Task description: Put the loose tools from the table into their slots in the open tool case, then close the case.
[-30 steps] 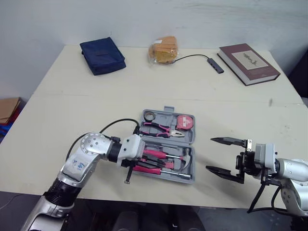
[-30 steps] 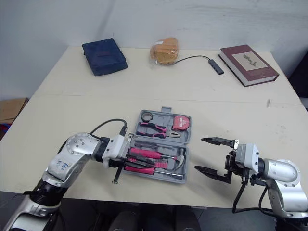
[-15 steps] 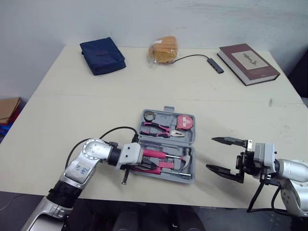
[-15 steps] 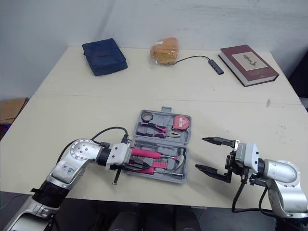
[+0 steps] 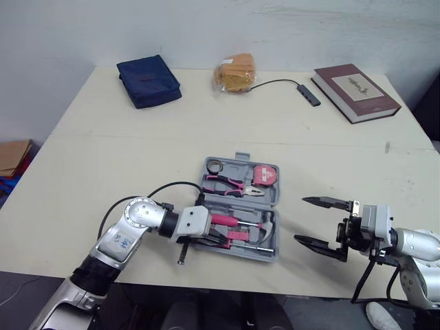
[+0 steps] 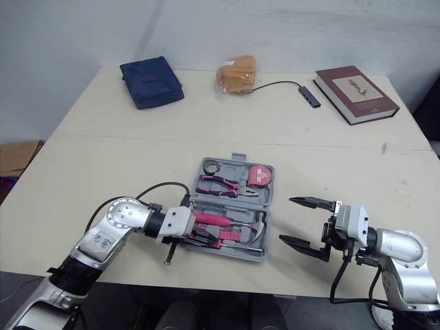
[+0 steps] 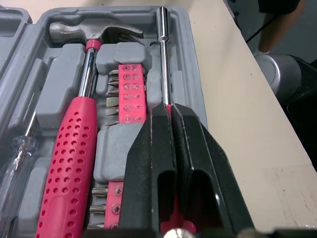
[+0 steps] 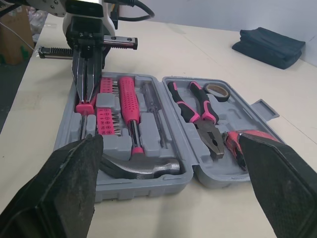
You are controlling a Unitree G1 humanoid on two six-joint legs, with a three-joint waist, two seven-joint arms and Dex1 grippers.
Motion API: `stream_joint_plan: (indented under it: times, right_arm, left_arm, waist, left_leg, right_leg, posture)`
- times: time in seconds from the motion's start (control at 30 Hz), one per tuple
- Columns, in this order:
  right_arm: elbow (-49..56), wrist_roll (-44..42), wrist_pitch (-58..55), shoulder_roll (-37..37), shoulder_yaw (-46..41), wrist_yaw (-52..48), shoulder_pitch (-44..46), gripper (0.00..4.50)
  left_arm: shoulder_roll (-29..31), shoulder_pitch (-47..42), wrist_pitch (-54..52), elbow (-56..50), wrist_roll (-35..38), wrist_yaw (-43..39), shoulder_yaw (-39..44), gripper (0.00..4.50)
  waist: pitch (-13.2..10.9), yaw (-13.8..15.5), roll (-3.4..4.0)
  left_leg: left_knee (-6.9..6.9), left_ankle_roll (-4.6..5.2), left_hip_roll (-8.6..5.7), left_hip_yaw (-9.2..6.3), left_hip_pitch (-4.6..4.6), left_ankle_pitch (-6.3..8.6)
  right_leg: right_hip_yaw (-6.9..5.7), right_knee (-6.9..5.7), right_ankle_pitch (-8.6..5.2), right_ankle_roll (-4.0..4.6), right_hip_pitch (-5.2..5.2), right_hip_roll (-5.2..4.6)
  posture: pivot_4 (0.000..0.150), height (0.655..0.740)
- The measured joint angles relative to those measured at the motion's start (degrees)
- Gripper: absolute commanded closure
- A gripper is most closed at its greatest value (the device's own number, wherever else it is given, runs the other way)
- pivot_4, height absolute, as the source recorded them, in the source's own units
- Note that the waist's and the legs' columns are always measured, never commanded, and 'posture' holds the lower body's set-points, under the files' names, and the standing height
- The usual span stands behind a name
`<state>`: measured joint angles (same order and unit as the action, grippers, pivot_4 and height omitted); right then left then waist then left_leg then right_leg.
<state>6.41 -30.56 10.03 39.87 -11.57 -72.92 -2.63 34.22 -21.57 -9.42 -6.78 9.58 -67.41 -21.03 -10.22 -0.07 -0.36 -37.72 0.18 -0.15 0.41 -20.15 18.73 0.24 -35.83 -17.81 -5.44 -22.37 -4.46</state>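
Recorded open grey plastic tool case (image 5: 240, 157) lying flat on pale beige table (image 5: 103, 158), near the front edge, between the two arms.

Found far half holding black tape roll (image 5: 214, 165), pink-handled pliers (image 8: 198, 109) and round red tape measure (image 5: 265, 174), each seated in its recess.

Found near half holding pink-handled steel hammer (image 7: 74, 163), pink bit rack (image 7: 130, 94), clear-handled screwdriver (image 7: 20, 148) and pink-handled driver with long steel shaft (image 7: 162, 59), the last in the slot along the case's front wall.

Noted left gripper (image 7: 171, 108) reaching into the near half from the left. Black fingers (image 7: 148, 163) together with only a sliver between them, tips down on the pink handle of that driver. Cannot tell whether pinching or merely pressing.

Noted right gripper (image 5: 302, 220) over bare table just right of the case, fingers spread wide, holding nothing, not touching the case.

Logged along the far edge, well apart from the case:
- navy fabric pouch (image 5: 148, 81)
- crumpled clear bag of orange-brown bread (image 5: 235, 72)
- dark USB hub on black cable (image 5: 307, 93)
- maroon hardcover book (image 5: 356, 89)
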Motion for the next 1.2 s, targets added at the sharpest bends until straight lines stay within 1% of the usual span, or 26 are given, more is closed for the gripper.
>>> stream_joint_plan:
  times: [0.23,0.3,0.37,0.57,0.7,0.8,0.83,0.93,1.0,1.07,1.1,1.13,1.2]
  right_arm:
    - [-0.1,0.3,0.1,-0.2,0.0,0.1,0.0,0.00]
    - [-0.1,0.3,0.1,-0.5,0.0,0.1,0.0,0.00]
    - [-0.1,0.3,0.1,-1.0,0.0,0.1,0.0,0.00]
    - [-0.2,0.7,-0.6,-1.6,0.1,1.4,-0.2,0.00]
    - [1.9,0.5,-9.4,-2.1,0.0,10.1,0.1,0.00]
    - [3.0,-0.2,-13.8,-1.5,-0.5,13.1,0.3,0.00]
    - [3.0,-0.4,-14.4,-1.5,-0.6,13.5,0.4,0.00]
    - [3.1,-0.1,-15.0,-1.1,-0.6,13.5,1.0,0.00]
    - [2.6,1.0,-14.5,-0.1,-0.3,13.1,1.5,0.52]
    - [1.1,3.3,-12.7,1.1,0.8,11.3,2.5,1.26]
    - [-0.5,5.2,-11.3,1.8,1.9,10.7,3.4,1.87]
    - [-2.5,7.2,-10.6,2.1,2.8,10.6,4.3,2.34]
    - [-5.0,9.5,-10.0,2.2,4.0,10.8,5.6,3.34]
  left_arm:
    - [0.7,-0.8,-4.9,-2.6,-1.5,1.0,-2.3,4.45]
    - [0.8,-0.8,-5.9,-3.2,-1.9,1.5,-2.6,4.45]
    - [1.0,-0.8,-7.0,-3.6,-2.3,1.9,-3.2,4.45]
    - [0.8,-1.1,-7.1,-3.7,-2.1,1.8,-2.9,4.45]
    - [-1.5,1.4,-4.7,-1.1,3.2,0.9,1.6,4.45]
    - [-2.0,1.9,-2.5,-2.6,11.2,-1.6,8.5,4.45]
    - [-1.5,1.7,-3.0,-3.7,13.5,-1.7,11.1,4.45]
    - [1.5,1.1,-5.2,-4.4,16.5,-2.0,14.9,4.45]
    - [3.5,1.1,-5.9,-3.5,17.0,-1.9,17.3,4.50]
    - [5.6,1.0,-4.8,1.1,15.0,-0.5,18.6,4.50]
    - [6.7,0.9,-4.0,4.9,13.2,0.8,19.5,4.50]
    - [7.1,0.8,-2.8,8.7,11.0,2.5,20.4,4.50]
    - [7.0,0.6,-1.4,12.5,8.6,4.5,20.8,4.50]
  waist:
    - [0.4,0.1,0.07]
    - [0.4,0.1,0.07]
    - [0.4,0.1,0.04]
    - [0.6,0.1,0.13]
    - [0.4,0.0,0.14]
    - [0.4,0.0,0.11]
    - [0.4,0.0,0.13]
    - [0.4,-0.1,0.16]
    - [0.3,-0.1,0.12]
    - [0.3,-0.2,0.11]
    - [0.3,-0.2,0.06]
    - [0.3,-0.2,0.01]
    - [0.2,-0.1,-0.05]
  left_leg:
    - [0.02,0.06,0.00,-0.05,0.15,0.03]
    - [0.09,0.08,0.00,-0.10,0.44,0.05]
    - [0.45,0.12,0.00,-0.07,1.00,0.09]
    - [0.52,0.12,0.01,-0.12,1.01,0.09]
    - [0.49,0.07,0.01,-0.14,0.59,0.06]
    - [0.33,-0.12,0.02,-0.18,-0.27,-0.05]
    - [0.33,-0.33,0.01,-0.17,-0.32,-0.18]
    - [0.39,-0.19,0.01,-0.12,-0.27,-0.11]
    - [0.37,-0.11,-0.03,-0.10,-0.21,-0.12]
    - [0.37,-0.05,-0.06,-0.07,-0.10,-0.12]
    - [0.38,-0.04,-0.06,-0.05,-0.06,-0.12]
    - [0.39,-0.04,-0.06,-0.05,-0.07,-0.12]
    - [0.39,0.00,-0.06,-0.05,-0.15,-0.10]
  right_leg:
    - [-0.03,0.13,0.00,0.00,0.24,-0.02]
    - [-0.06,0.28,0.00,0.00,0.57,-0.04]
    - [-0.03,0.57,-0.01,0.01,1.13,-0.09]
    - [-0.04,0.67,-0.01,0.01,1.12,-0.17]
    - [-0.07,0.58,0.00,0.01,0.64,-0.19]
    - [-0.12,0.31,0.00,0.02,-0.28,-0.17]
    - [-0.12,0.24,0.00,0.02,-0.37,-0.14]
    - [-0.10,0.22,0.00,0.02,-0.35,-0.05]
    - [-0.10,0.20,0.00,0.01,-0.29,-0.05]
    - [-0.08,0.19,0.00,0.01,-0.20,-0.04]
    - [-0.07,0.18,0.01,0.01,-0.18,-0.02]
    - [-0.08,0.17,0.00,0.00,-0.20,-0.01]
    - [-0.09,0.21,0.01,0.00,-0.24,-0.03]
  posture:
    - [0.150,0.7400]
    - [0.150,0.7400]
    - [0.150,0.7400]
    - [0.150,0.7400]
    - [0.150,0.7400]
    - [0.150,0.7400]
    - [0.150,0.7400]
    - [0.150,0.7400]
    - [0.150,0.7400]
    - [0.150,0.7400]
    - [0.150,0.7400]
    - [0.150,0.7400]
    - [0.150,0.7400]
